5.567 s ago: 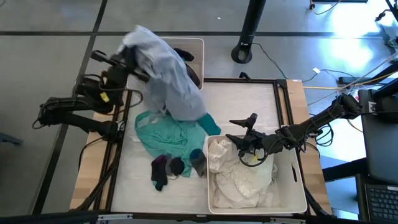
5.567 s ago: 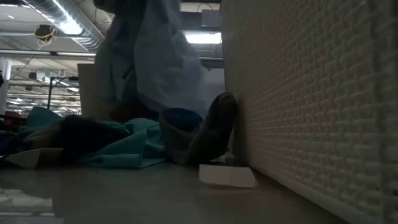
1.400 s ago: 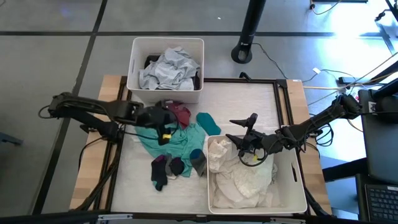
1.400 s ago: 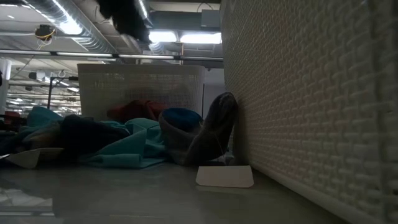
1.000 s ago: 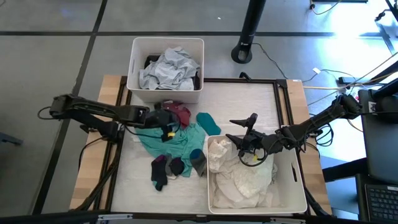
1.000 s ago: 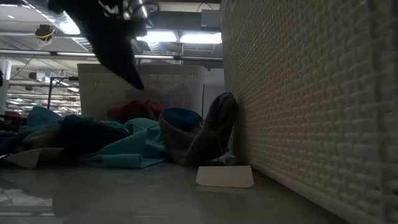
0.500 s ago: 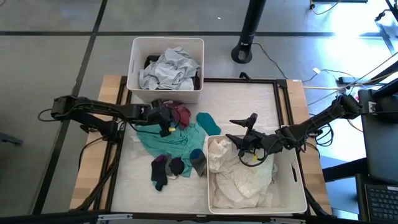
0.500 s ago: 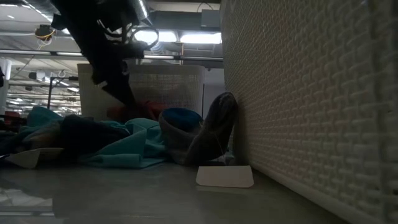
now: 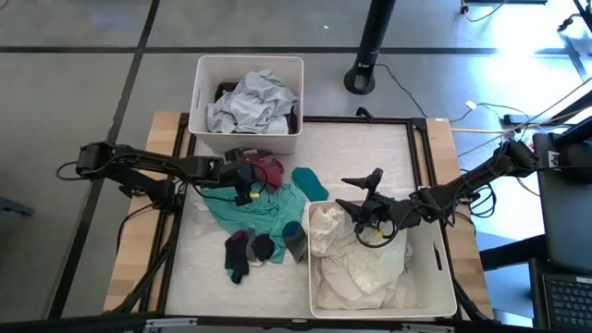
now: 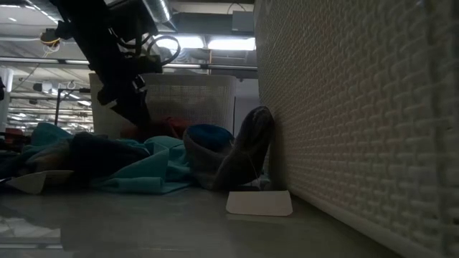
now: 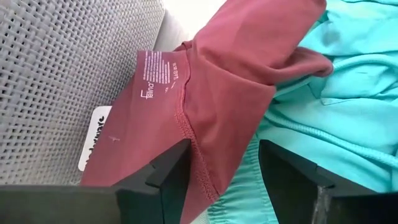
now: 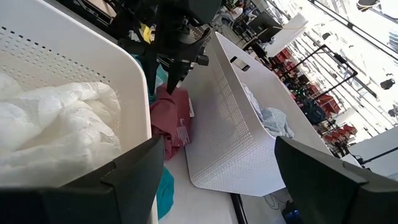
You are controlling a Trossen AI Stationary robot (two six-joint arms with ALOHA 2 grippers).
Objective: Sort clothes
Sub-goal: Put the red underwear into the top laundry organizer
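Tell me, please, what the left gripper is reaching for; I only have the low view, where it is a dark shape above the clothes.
Observer: The left gripper is open, its fingers either side of a fold of a maroon garment.
Operator: Where does that garment lie on the table?
Observer: The high view shows it just in front of the far bin, partly on the teal garment.
Operator: And what is in that far bin?
Observer: A crumpled pale grey garment.
Operator: Where is the right arm?
Observer: The right gripper hangs open over the near bin, above the white clothes.
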